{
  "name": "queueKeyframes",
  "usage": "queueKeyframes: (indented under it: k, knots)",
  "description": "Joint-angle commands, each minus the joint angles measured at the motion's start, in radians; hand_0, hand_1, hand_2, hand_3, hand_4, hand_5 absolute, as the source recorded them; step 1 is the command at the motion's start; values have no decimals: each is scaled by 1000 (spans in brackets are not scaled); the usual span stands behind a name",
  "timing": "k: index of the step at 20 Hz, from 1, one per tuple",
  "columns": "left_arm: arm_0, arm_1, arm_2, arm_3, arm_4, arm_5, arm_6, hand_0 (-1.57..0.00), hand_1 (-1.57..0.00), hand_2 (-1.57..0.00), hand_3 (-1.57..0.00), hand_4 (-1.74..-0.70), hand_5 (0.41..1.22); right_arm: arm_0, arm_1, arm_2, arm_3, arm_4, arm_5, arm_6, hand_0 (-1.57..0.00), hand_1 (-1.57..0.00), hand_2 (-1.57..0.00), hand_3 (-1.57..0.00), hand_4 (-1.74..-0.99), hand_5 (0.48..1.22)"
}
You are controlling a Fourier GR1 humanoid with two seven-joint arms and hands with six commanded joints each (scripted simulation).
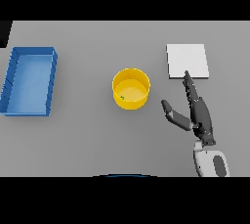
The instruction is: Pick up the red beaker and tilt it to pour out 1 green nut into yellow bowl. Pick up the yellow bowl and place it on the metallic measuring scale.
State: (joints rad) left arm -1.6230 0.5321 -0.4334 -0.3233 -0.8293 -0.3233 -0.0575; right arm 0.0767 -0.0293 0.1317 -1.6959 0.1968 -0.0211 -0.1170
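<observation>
At the table's middle stands the yellow bowl point(131, 89), one green nut point(122, 98) lying inside it, so the pour looks done; the lift onto the metallic measuring scale point(188, 61), a pale square well apart to the right, is left; the right hand point(195, 110) lies in front of the scale, fingers straight and spread, holding nothing; no red beaker shows; one bowl, one nut, one scale, one blue tray point(29, 81).

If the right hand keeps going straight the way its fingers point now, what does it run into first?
The right hand points up the picture, away from the robot, fingers straight. Its longest fingertip already overlaps the near edge of the pale square scale, so the scale comes first, though height above it is unclear. The yellow bowl lies off to its left.
</observation>
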Motion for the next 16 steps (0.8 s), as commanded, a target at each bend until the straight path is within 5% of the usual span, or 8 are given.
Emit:
queueKeyframes:
  k: [1,9,12,16]
  knots:
    - [24,22,51,19,50,15,5,-1571,-1571,-1571,-1530,-1738,1221,-7,-8,1,1,9,-1,-6,1,1,1,1,-1121,588]
    - [347,97,310,-4,358,249,230,-1571,-1571,-1571,-1564,-1740,1221,-28,-29,8,15,35,0,10,1,1,1,1,-1134,632]
    - [477,100,379,-81,456,306,340,-1571,-1571,-1571,-1567,-1741,1221,-16,-29,11,11,23,11,-13,1,1,1,1,-1133,655]
    - [734,80,408,-309,561,364,377,-1571,-1571,-1571,-1570,-1741,1221,2,-34,10,9,19,17,-29,1,1,1,1,-1141,673]
